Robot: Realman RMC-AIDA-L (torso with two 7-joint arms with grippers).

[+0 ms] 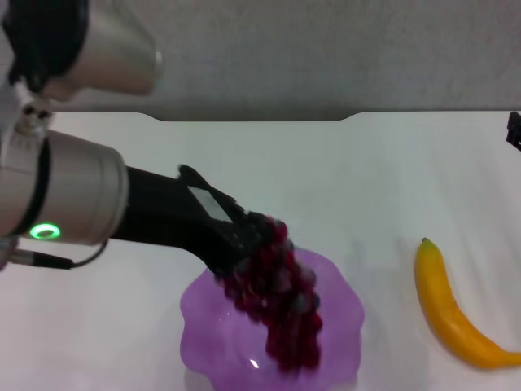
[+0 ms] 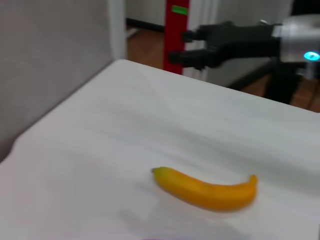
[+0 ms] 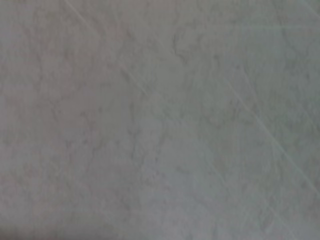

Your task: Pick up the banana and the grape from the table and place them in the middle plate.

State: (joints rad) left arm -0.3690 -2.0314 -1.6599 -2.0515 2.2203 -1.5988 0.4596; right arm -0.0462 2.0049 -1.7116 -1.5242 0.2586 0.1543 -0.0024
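My left gripper (image 1: 244,238) is shut on the top of the grape (image 1: 281,297), a long dark red-purple bunch. The bunch hangs tilted over the middle plate (image 1: 203,326), a translucent purple dish with a wavy rim, and its lower end is in the air above the dish. The banana (image 1: 452,314) lies on the white table (image 1: 326,179) to the right of the plate. It also shows in the left wrist view (image 2: 205,187). My right gripper (image 2: 192,47) is off by the table's far right edge, its fingers apart and empty.
The table's far edge has a shallow notch (image 1: 252,119), with a grey wall behind it. The right wrist view shows only a plain grey surface. A red post (image 2: 176,35) stands beyond the table's corner.
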